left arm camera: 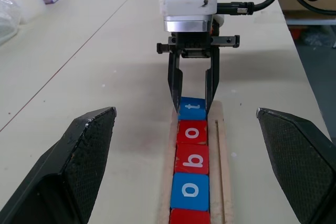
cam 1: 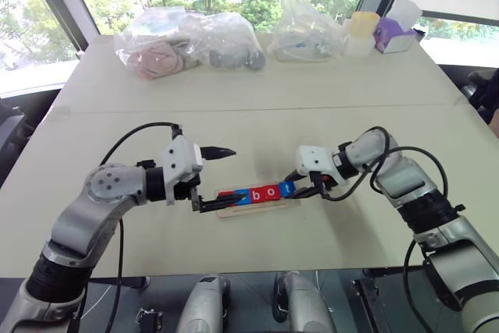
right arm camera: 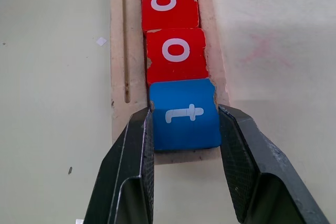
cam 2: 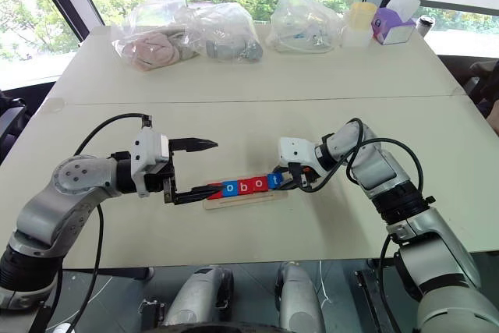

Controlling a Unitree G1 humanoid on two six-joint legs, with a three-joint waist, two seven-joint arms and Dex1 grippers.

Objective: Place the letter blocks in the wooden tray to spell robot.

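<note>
My right hand (right arm camera: pixel 184 129) pinches the blue square "t" tile (right arm camera: pixel 184 114) at the pale-wood tray's (right arm camera: pixel 118 51) right end — last in line; left hand (left arm camera: pixel 189 145) gapes empty over the other end.

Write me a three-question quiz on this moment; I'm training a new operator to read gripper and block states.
1. True or false: the right gripper has its fingers closed on the blue t block.
2. Which colour is the b block? A) blue B) red C) green
3. Fill in: the left gripper, at the other end of the wooden tray, is ____.

Key
1. True; the fingers press both sides of the t block, which sits at the end of the tray's row.
2. B; it is red, like the o block next to it.
3. Open; its fingers stand wide apart, holding nothing.
</note>
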